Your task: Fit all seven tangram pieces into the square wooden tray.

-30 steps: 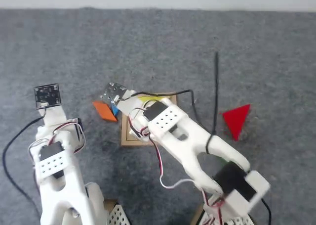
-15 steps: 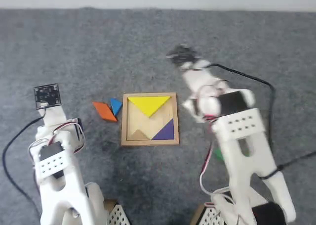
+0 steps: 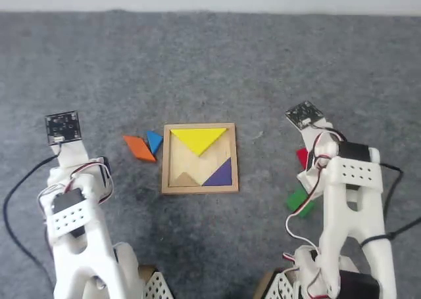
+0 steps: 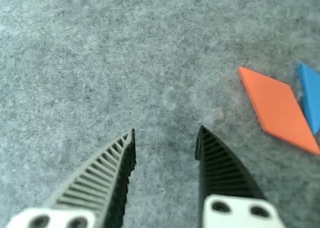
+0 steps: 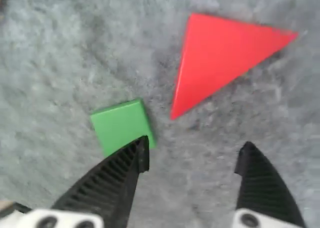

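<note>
The square wooden tray [image 3: 167,181] lies mid-table with a yellow triangle [image 3: 197,138] and a purple triangle [image 3: 222,174] in it. An orange parallelogram [image 3: 139,148] and a small blue triangle [image 3: 154,141] lie just left of the tray. My left gripper [image 4: 166,138] hangs open over bare carpet, short of the orange parallelogram [image 4: 277,110] and the blue triangle [image 4: 310,95]. My right gripper [image 5: 195,148] is open above the carpet, close to a red triangle [image 5: 220,50] and a green square [image 5: 121,125]. The right arm [image 3: 345,181] partly hides the red triangle [image 3: 302,158].
Grey carpet covers the whole table. The green square [image 3: 297,200] lies right of the tray, beside the right gripper. The left arm [image 3: 72,207] stands at the near left. Cables trail from both arms.
The right arm swung from over the tray's left side, past the far edge, to the right side above the red triangle and green square. The left arm kept still.
</note>
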